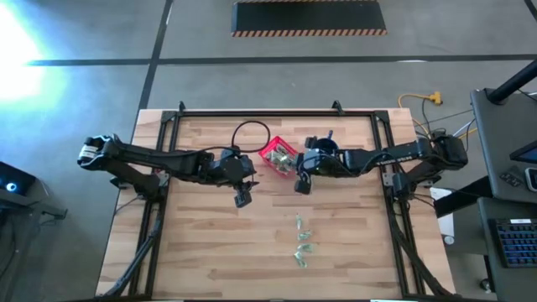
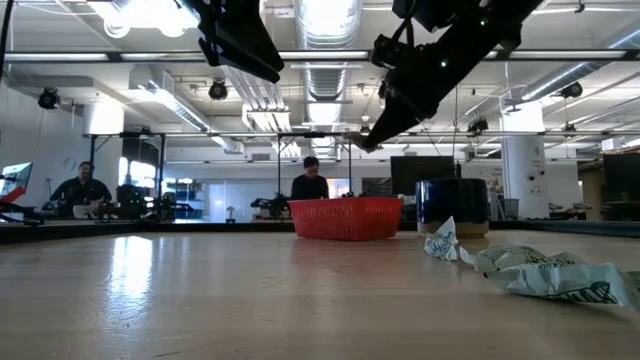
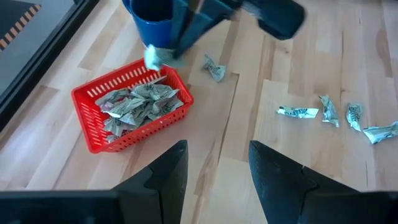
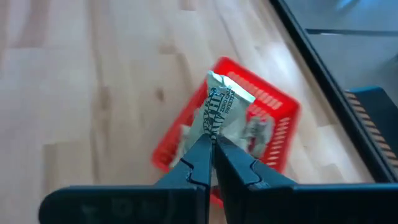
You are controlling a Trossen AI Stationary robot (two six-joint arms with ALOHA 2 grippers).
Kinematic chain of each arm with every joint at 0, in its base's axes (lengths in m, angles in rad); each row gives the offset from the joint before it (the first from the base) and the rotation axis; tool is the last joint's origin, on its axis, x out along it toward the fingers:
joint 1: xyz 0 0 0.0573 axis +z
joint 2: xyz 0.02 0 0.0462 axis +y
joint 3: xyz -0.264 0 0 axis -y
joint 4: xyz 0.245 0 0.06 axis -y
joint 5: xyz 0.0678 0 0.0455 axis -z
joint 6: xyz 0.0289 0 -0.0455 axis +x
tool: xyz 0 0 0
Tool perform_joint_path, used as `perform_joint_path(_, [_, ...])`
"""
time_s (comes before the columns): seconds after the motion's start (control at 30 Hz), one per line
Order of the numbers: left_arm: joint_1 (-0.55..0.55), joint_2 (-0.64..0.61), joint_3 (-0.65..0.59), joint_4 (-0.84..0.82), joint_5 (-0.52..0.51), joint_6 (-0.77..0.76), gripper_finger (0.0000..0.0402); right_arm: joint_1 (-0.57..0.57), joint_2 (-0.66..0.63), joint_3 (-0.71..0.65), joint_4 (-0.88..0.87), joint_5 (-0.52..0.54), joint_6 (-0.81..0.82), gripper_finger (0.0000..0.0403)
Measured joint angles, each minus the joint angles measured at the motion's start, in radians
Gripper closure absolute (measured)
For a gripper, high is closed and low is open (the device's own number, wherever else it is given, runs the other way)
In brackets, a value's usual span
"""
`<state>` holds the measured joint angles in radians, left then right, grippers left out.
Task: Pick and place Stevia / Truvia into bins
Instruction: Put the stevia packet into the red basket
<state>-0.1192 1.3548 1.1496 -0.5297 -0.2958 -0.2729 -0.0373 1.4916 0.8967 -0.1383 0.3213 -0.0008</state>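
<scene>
right gripper: the right gripper (image 4: 211, 146) was clenched on one Truvia sachet (image 4: 221, 112), pinching it by its lower edge so most of the packet stuck up past the fingertips, and it hung above the red basket (image 4: 283, 109), a bit toward the basket's near corner rather than dead centre

left gripper: the left gripper (image 3: 214, 168) had its fingers spread with nothing between them, parked off to the far side of the basket from the mug

step in hand: looked like the drop — carry's basically done, release isn't

how to do it well: I'd nudge in over the middle of the basket before letting go. The sachet's light and crumpled, so a release at the rim could flutter out onto the table. Go a little lower, open cleanly, and don't drag the pile already in there.

where the loose ones were: in a short row on the wood, well apart from the basket on its front side (image 1: 300, 243), plus one lying just beside the basket (image 3: 214, 68), near the blue mug (image 3: 152, 22)

count, sachets: one held, five loose on the table that I could make out — the heap in the basket was too tangled to count

count, baskets: one

count, mugs: one

count, arms: two
</scene>
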Motion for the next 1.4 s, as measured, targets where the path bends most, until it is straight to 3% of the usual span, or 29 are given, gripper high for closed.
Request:
perform_joint_path(0.3, [0.0,0.0,0.0,0.024,0.0,-0.008,0.0248,-0.082,0.058,-0.002,0.094,0.015,0.005,0.0392])
perform_joint_path(0.67, [0.0,0.0,0.0,0.026,0.0,-0.008,0.0248,-0.091,0.16,0.011,0.169,0.008,0.02,0.0387])
perform_joint_path(1.1, [0.0,0.0,0.0,0.025,0.0,-0.007,0.0248,-0.088,0.144,0.014,0.149,0.003,0.063,0.0297])
perform_joint_path(1.4, [0.0,0.0,-0.053,0.115,0.013,0.055,0.0248,-0.079,0.015,0.014,-0.031,-0.373,0.055,0.0287])
